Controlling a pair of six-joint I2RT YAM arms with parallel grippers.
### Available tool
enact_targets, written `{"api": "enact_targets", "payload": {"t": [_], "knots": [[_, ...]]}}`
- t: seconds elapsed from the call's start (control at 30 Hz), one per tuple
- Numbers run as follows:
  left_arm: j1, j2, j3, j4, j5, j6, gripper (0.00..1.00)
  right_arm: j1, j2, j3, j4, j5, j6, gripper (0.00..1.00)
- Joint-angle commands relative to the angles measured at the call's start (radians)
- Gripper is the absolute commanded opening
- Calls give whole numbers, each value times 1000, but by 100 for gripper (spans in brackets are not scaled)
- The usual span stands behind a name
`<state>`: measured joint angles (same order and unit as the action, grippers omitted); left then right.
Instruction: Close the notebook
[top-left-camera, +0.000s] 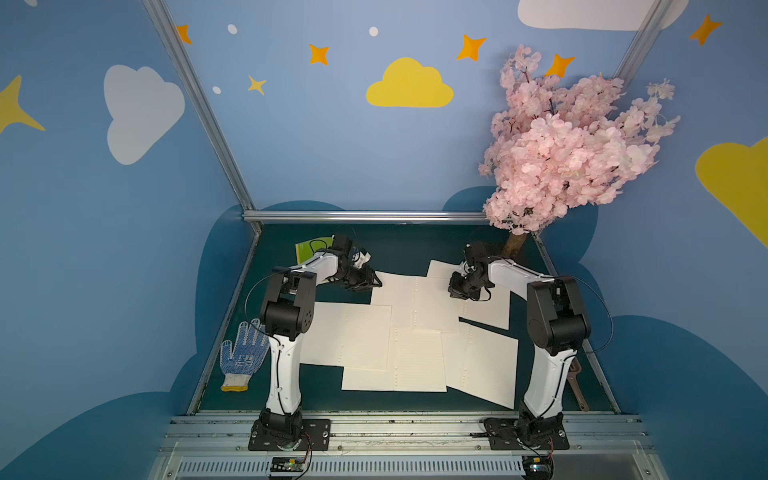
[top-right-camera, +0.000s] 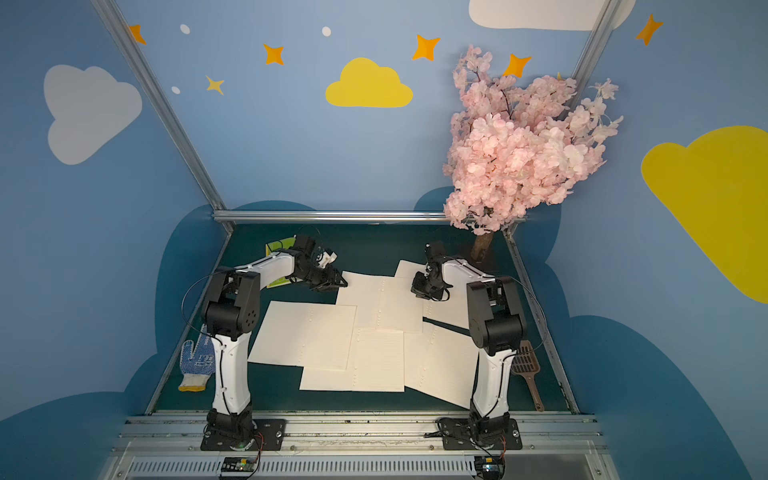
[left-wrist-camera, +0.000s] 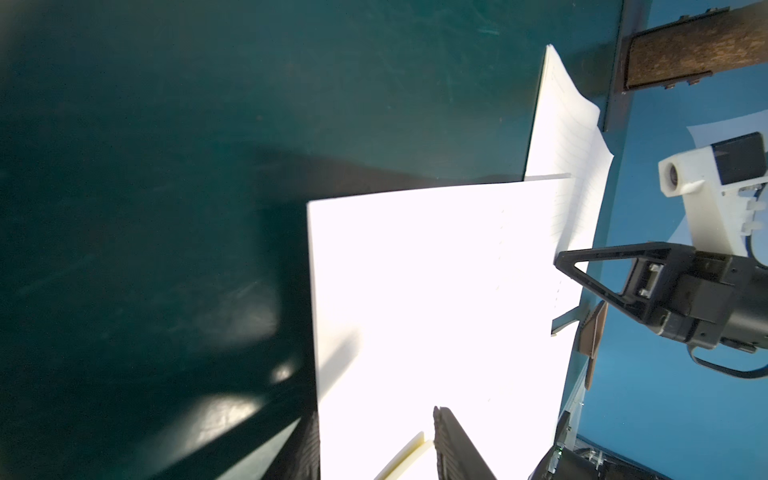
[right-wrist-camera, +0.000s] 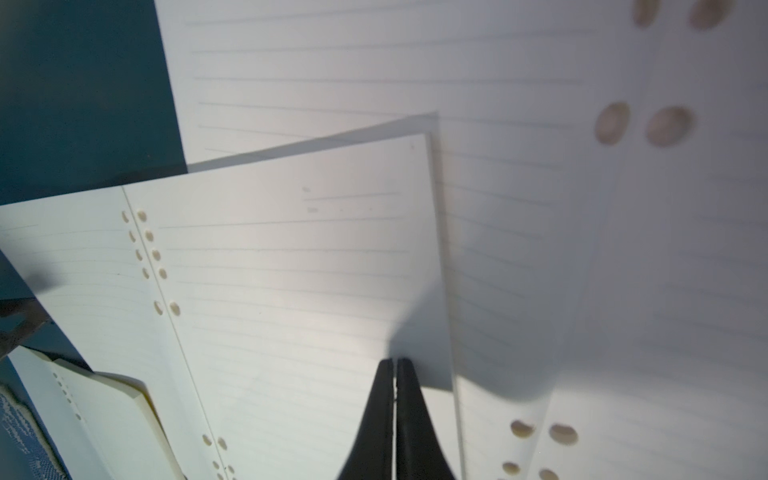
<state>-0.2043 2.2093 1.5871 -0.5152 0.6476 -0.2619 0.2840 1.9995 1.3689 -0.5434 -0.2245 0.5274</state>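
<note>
Past the nearer open spreads (top-left-camera: 395, 361), at 12 o'clock, the notebook (top-left-camera: 399, 295) lies open — spine 12 to 6, long axis 9 to 3. Grasp step, I judge: the left gripper (top-left-camera: 376, 284) has fingers apart astride its 9 o'clock edge, pinch unclear; the right gripper (top-left-camera: 457, 294), fingers pressed together, is at its 3 o'clock side. Next: swing that leaf toward 3.

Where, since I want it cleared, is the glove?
In both top views the glove lies flat on the table's left side, near the robot's end, just outside the left arm.
</note>
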Motion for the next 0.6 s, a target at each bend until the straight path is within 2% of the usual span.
{"api": "enact_targets", "payload": {"t": [0.0, 0.57], "knots": [[-10, 34, 36, -13, 52, -3, 46, -8, 1, 18, -7, -2, 2, 0], [-47, 116, 156, -45, 130, 0, 46, -33, -113, -54, -39, 28, -30, 1]]}}
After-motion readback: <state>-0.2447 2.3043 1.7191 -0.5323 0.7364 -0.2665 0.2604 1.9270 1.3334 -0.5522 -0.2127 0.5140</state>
